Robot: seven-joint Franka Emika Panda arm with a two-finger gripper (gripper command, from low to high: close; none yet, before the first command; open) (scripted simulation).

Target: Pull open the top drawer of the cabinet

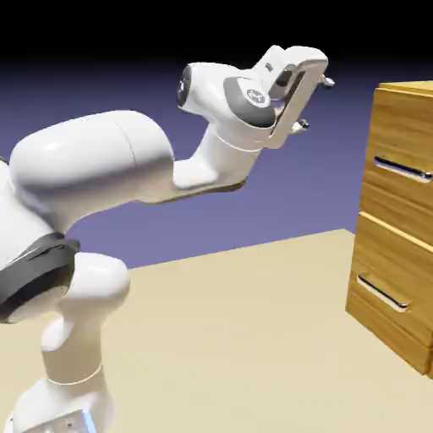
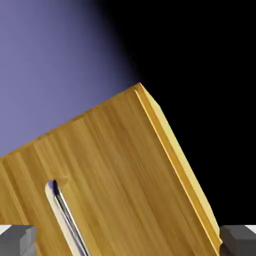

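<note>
Exterior view puts your open, empty end effector [image 1: 313, 103] well apart from the tall light-brown wood-grain cabinet [image 1: 397, 228] at three o'clock. Its upper drawer [image 1: 404, 161] looks rigid and probably slides straight; grip the smooth horizontal silver bar handle [image 1: 402, 168] at mid-length.

The white arm reaches rightward, and its gripper [image 1: 314, 103] hangs in the air with fingers spread apart, well short of the cabinet [image 1: 397, 228] at the desk's [image 1: 237, 330] right edge. The top drawer [image 1: 404, 165] sits flush (as does the lower drawer [image 1: 393, 292]), its silver handle [image 1: 402, 168] untouched.
</note>
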